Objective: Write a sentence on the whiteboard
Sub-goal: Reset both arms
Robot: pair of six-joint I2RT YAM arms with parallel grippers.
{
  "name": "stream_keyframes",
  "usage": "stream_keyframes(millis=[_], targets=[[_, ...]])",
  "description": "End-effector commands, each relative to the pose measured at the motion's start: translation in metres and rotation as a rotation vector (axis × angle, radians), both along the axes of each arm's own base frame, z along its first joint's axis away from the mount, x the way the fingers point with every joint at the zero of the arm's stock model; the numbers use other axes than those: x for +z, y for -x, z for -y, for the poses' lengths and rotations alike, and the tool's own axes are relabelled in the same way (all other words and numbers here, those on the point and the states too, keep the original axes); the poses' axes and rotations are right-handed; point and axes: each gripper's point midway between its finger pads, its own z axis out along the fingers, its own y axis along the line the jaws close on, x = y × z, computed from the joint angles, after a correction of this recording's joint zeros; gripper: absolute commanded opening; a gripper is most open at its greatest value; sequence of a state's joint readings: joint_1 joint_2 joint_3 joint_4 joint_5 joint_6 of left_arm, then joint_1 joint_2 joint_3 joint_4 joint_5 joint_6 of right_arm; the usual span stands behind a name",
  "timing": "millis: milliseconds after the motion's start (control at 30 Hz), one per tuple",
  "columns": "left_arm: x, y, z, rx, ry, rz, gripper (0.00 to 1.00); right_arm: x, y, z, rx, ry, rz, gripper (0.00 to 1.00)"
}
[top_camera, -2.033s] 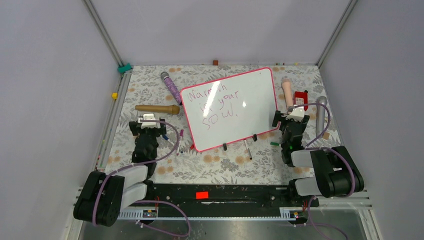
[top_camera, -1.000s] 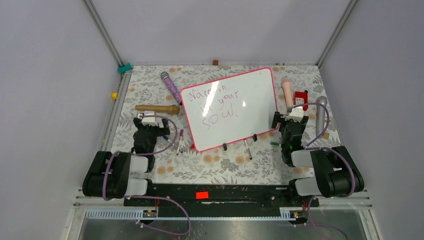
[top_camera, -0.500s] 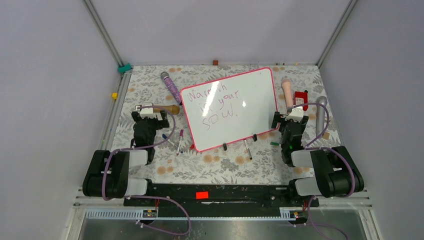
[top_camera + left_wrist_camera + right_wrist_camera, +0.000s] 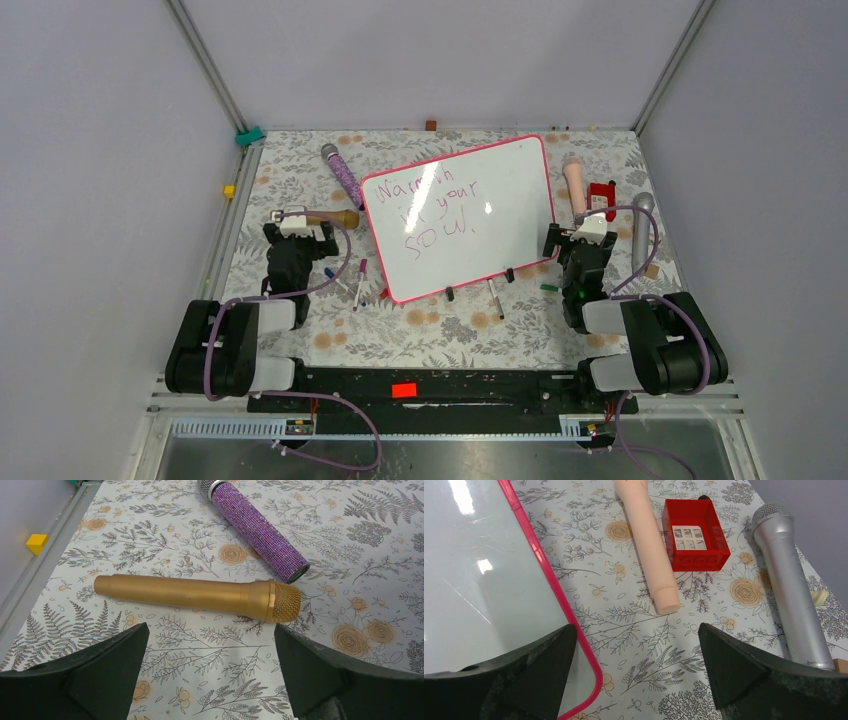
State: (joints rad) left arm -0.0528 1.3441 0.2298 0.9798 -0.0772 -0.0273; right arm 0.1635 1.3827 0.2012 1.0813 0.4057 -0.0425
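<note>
The whiteboard (image 4: 500, 215) lies tilted in the middle of the floral table, white with a pink-red frame. The sentence (image 4: 432, 208) is in purple-pink handwriting on the board's left half, in three lines, partly washed out by glare. In the right wrist view only a blank corner of the whiteboard (image 4: 479, 580) shows. My left gripper (image 4: 301, 229) (image 4: 210, 632) stands open and holds nothing, left of the board. My right gripper (image 4: 583, 240) (image 4: 636, 632) is open and holds nothing, at the board's right corner, its left finger over the frame.
A gold microphone (image 4: 200, 592) lies just beyond my left fingers, a purple glitter one (image 4: 260, 530) farther off. Beyond my right fingers lie a peach microphone (image 4: 649, 545), a red box (image 4: 695, 535) and a silver microphone (image 4: 789, 580). Markers (image 4: 359, 272) (image 4: 495, 298) lie near the board's front edge.
My left gripper moved forward toward the gold microphone, then held still over the last half second. The right arm and the board have not moved.
</note>
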Motion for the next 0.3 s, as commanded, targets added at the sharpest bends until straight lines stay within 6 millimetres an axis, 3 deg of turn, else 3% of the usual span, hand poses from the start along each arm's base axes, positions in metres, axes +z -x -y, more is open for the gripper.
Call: stream_keyframes(millis=[0,267], targets=[[0.0215,-0.0104,0.0009,-0.008,0.01,0.069,0.99,0.0182,-0.0091,0.0003,-0.01,-0.021,0.063,1.0],[0.0212,-0.0098,0.0001,-0.002,0.008,0.07,0.99,0.0183,-0.0091,0.0001,-0.01,-0.02,0.063,1.0]])
